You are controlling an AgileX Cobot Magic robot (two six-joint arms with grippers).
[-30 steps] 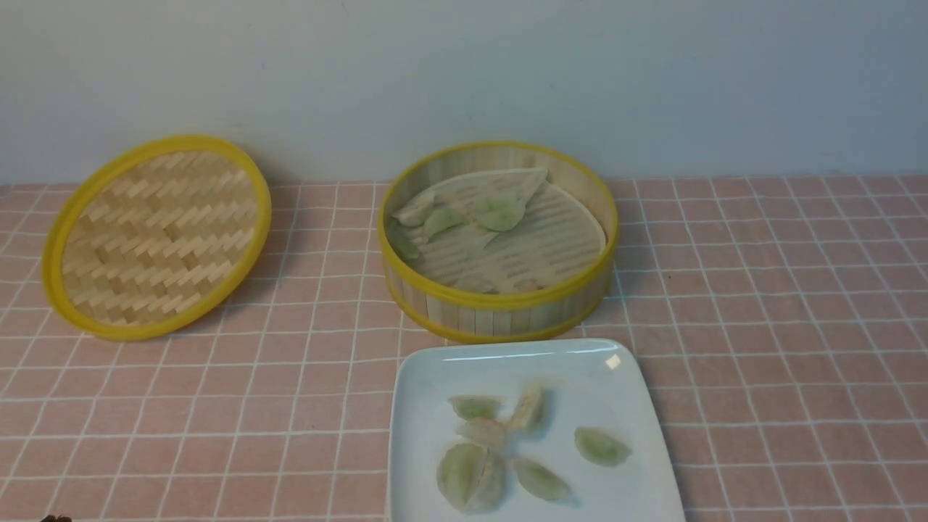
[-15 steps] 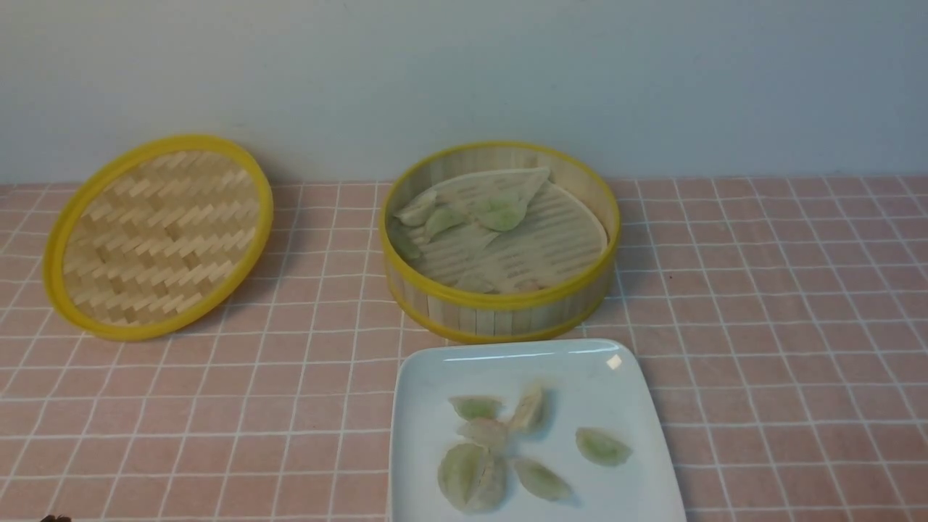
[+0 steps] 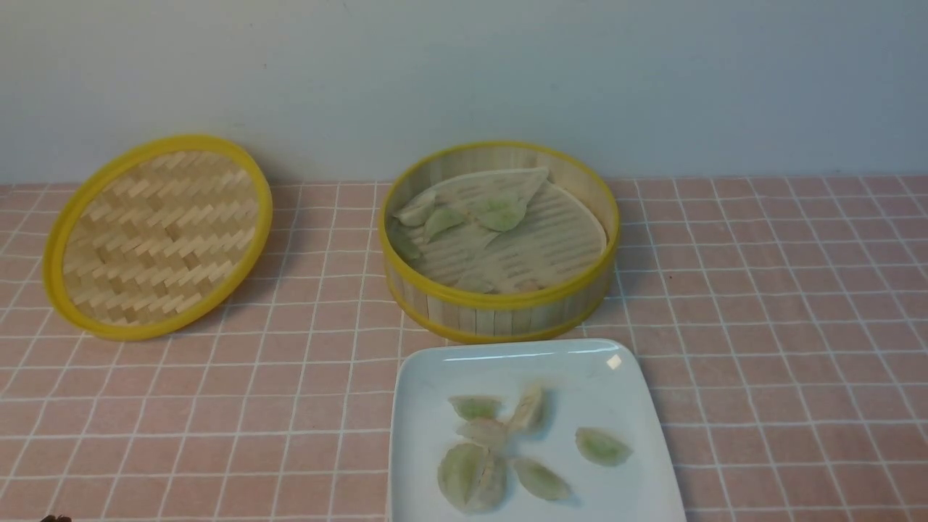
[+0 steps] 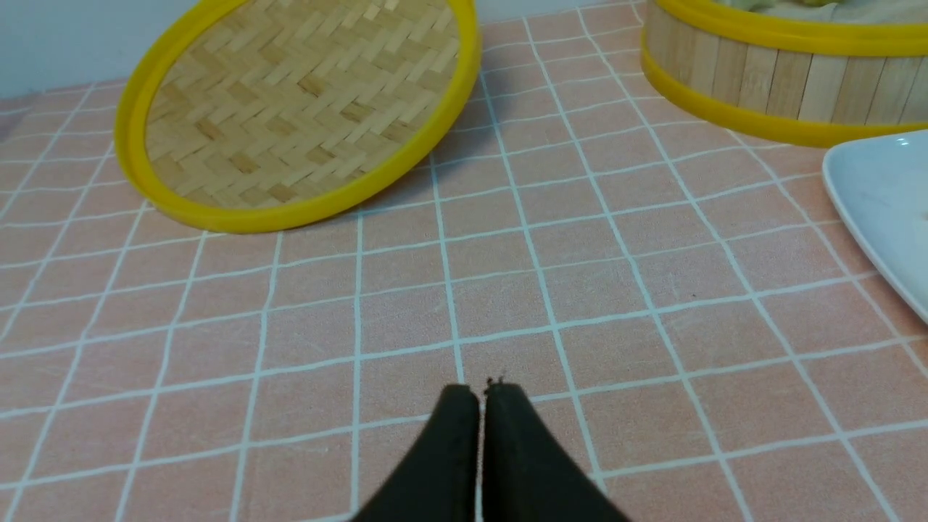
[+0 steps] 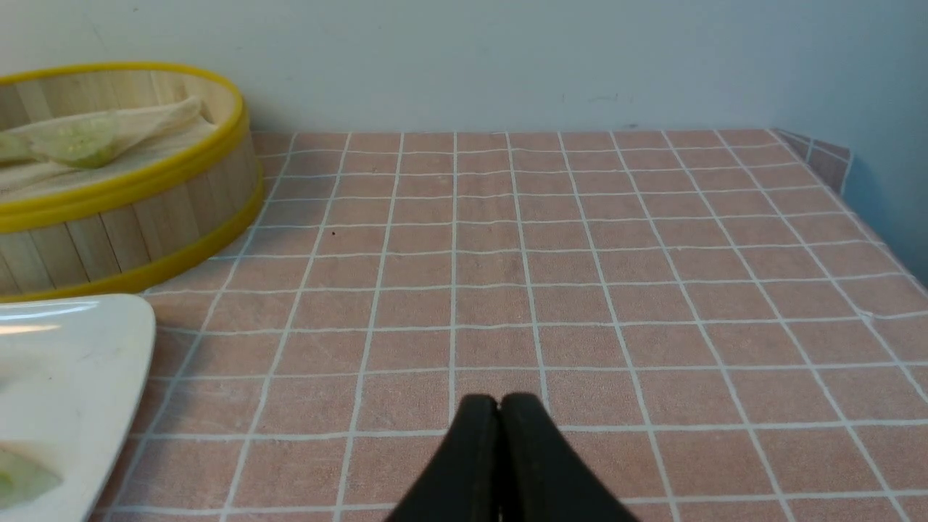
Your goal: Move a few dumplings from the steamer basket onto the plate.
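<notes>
Dumplings on plate: several pale green dumplings (image 3: 507,449) lie in a loose cluster at lower centre of the front view, on the white plate (image 3: 428,377).
Dumplings in basket: a few more (image 3: 471,214) rest on a crumpled liner in the steamer basket (image 3: 500,308), centre of frame, toward its far-left inner wall.
Handling: they look soft, light, thin-skinned and likely tacky; a hard pinch could tear or squash them.
Where to hold: probably across the plump middle of a half-moon, with a light squeeze, not on the thin sealed edge.
Left gripper (image 4: 481,390): clenched on nothing, low over bare tablecloth (image 4: 580,239).
Right gripper (image 5: 499,401): also clenched and empty, above bare cloth.
Edges: the basket's upright wall calls for entry from above; plate and basket sit just beside each other.
Open room: wide bare cloth fills the right of the front view; the woven lid (image 3: 156,235) occupies the upper left.
Progress: judged largely done.
</notes>
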